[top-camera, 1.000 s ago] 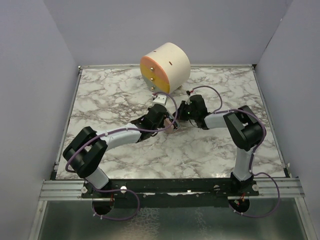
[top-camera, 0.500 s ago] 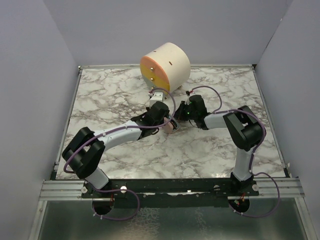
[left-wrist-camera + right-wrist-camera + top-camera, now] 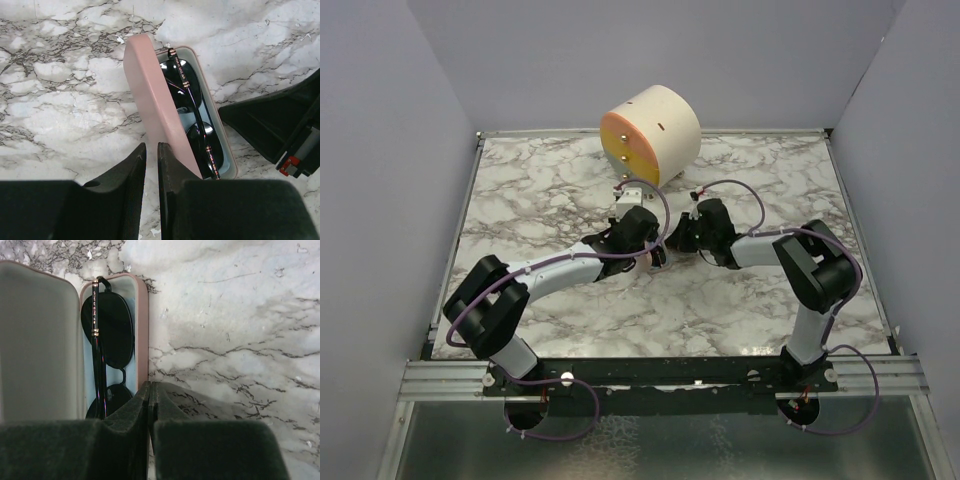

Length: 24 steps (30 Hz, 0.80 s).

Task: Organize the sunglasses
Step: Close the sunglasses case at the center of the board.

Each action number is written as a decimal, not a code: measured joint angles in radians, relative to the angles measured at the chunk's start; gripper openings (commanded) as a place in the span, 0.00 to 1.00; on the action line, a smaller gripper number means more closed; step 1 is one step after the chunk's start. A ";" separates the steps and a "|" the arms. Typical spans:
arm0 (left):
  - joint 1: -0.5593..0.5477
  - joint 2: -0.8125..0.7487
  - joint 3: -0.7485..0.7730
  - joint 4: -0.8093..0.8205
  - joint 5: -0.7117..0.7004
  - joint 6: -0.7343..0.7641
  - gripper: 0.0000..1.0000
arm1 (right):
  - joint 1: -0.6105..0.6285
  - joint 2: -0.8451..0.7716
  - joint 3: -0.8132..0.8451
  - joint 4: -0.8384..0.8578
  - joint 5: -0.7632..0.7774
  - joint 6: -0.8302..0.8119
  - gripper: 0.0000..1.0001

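- The marble table [image 3: 520,190] carries everything. The pink case sits near its middle, where the two arms meet.
- A cream drum with an orange face [image 3: 650,135] stands well behind the pink case, at the far edge.
- The pink case [image 3: 150,95] lies open. Its lid stands up on edge along one long side, with the pale tray beside it.
- The sunglasses [image 3: 107,325] lie folded inside the pink case's tray, just beside the raised lid.
  - Their long axis runs with the case's length, one round lens toward each end.
  - One thin temple arm is folded across the upper side of the lenses.
- The left gripper [image 3: 151,195] hovers at the near end of the pink case, on the lid's outer side. Its fingers are almost together, with a thin slit between them and nothing visible in it.
- The right gripper [image 3: 150,410] has its fingers pressed together on nothing. Its tip is at the tray's outer rim, on the side opposite the lid.
- Handling, as a judgement:
  - The glasses look light, with a thin frame that would bend easily and glossy lenses that would slip and scratch.
  - If they need shifting, the bridge or the folded temple arm is the place to grip, not the lens faces.
  - With the glasses seated in the tray, the lid seems the only thing left to move. It is best pushed down along its free long edge.
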 measured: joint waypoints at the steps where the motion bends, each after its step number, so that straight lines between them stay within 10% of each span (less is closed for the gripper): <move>1: 0.000 0.000 0.000 0.000 -0.002 0.000 0.19 | 0.003 -0.005 -0.007 0.000 0.003 0.000 0.01; 24: 0.000 -0.074 -0.008 -0.052 -0.026 -0.106 0.23 | 0.018 -0.025 -0.030 0.000 0.025 0.003 0.01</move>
